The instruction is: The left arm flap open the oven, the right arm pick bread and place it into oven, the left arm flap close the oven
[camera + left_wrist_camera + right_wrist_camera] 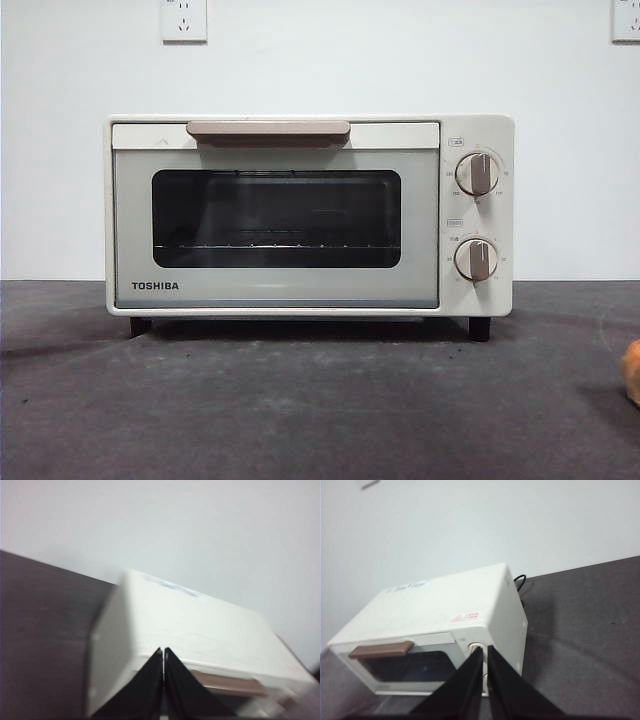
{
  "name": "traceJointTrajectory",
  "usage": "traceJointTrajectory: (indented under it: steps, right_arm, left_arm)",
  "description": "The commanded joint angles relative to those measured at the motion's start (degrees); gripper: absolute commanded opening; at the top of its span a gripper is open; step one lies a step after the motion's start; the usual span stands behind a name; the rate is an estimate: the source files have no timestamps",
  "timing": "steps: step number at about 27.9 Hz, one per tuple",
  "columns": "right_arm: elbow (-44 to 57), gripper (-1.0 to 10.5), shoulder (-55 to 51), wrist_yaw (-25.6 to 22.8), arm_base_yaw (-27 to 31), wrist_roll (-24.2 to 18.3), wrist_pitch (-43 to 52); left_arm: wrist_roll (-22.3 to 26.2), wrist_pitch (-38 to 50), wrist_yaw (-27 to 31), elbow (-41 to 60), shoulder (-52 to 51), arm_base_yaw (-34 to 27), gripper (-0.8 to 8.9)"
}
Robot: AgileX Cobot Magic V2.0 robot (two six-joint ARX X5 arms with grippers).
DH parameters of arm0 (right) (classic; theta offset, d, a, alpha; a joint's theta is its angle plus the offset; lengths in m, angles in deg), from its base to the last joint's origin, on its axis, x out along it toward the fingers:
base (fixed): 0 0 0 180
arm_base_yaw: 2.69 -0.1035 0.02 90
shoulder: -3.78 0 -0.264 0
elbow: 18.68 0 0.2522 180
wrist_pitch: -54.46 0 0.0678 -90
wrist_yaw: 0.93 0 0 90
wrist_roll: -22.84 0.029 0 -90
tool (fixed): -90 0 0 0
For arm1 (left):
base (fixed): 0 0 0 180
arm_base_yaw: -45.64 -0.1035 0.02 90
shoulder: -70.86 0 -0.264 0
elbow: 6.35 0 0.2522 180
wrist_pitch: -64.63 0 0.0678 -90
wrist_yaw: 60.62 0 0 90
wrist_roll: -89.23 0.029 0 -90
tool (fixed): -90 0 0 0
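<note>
On the table (300, 420), toward its back edge near the wall (320, 60), your oven (310, 215) sits square to the front view, door shut, beige-brown handle (268, 130) across the door top. Wire rack (275, 245) shows through the dark window, nothing visible on it. Two knobs (477, 173) stacked on the oven's right panel, black feet (479, 328) on the table.

Bread (632, 372): only an orange sliver at the table's right side, cut by the frame edge, well apart from the oven. You can't see its shape.

Open dark tabletop runs from the oven front to the near edge, and on both sides of the oven out to the table's side edges.

Your left claw (163, 667) hangs above the oven's left end, jaws pressed together, holding nothing; its view is blurred. Your right claw (485, 667) hangs above and in front of the oven's right end, near the knobs, jaws nearly together, a thin slit between them, nothing held. A black cord (519, 582) shows behind the oven's right rear corner. Neither arm appears in the front view. Two wall outlets (184, 20) sit high on the wall.
</note>
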Motion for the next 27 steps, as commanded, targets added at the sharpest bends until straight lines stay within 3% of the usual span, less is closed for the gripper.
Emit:
traceJointTrajectory:
  steps: [1,6,12,16,20,23,27]
  right_arm:
    - [-5.14,0.1,3.45,2.69,-0.02,-5.55,-2.73]
    - [-11.96,0.1,9.16,8.13,-0.76,-12.20,-8.20]
    - [-15.56,0.1,13.86,10.91,-3.23,-16.41,-11.52]
    - [-15.69,0.1,15.13,14.01,-5.22,-17.77,-11.67]
    - [-15.69,0.1,15.34,13.99,-6.93,-17.88,-11.34]
    - [-15.69,0.1,15.23,13.99,-7.39,-17.77,-11.50]
    - [-15.69,0.4,15.21,13.90,-7.39,-17.22,-12.70]
  left_arm:
    - [3.41,-3.65,-4.81,-5.35,3.98,1.16,0.10]
    - [9.51,-12.83,-7.69,-13.81,9.07,3.28,0.10]
    - [13.55,-17.77,-13.92,-20.83,12.98,5.64,0.10]
    - [15.19,-20.04,-18.03,-21.79,13.60,7.54,0.10]
    - [15.89,-21.51,-22.47,-21.79,12.66,8.96,0.10]
    - [17.38,-21.49,-22.77,-21.79,11.72,9.33,0.14]
    - [17.77,-21.53,-22.75,-21.79,11.45,9.33,0.98]
